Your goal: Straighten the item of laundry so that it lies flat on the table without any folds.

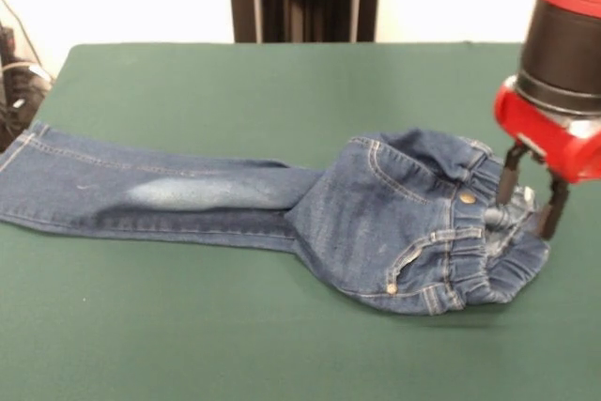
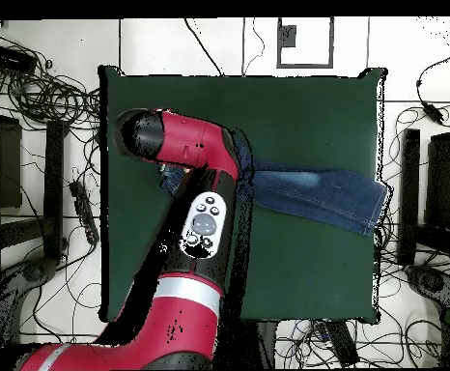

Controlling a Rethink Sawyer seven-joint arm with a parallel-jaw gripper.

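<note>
Front view, left to right. Table (image 1: 235,82): dark green cloth top, bare around the garment. Jeans (image 1: 376,218): lying across the middle, legs (image 1: 141,194) stacked one on the other and running to the left edge, hems at the table's border. Pale faded patch (image 1: 188,192) on the upper leg. Seat and hip portion bunched and humped at the right, not flat; gathered waistband (image 1: 474,251) rumpled, brass button (image 1: 467,198) showing, second rivet (image 1: 391,287) lower down. Gripper (image 1: 529,206): at the far right, held above the waistband, two black fingers (image 1: 508,180) spread apart with nothing between them; no grip on the cloth. Overhead view: arm (image 2: 195,193) covering the waist end, legs extending toward the table's right edge.
</note>
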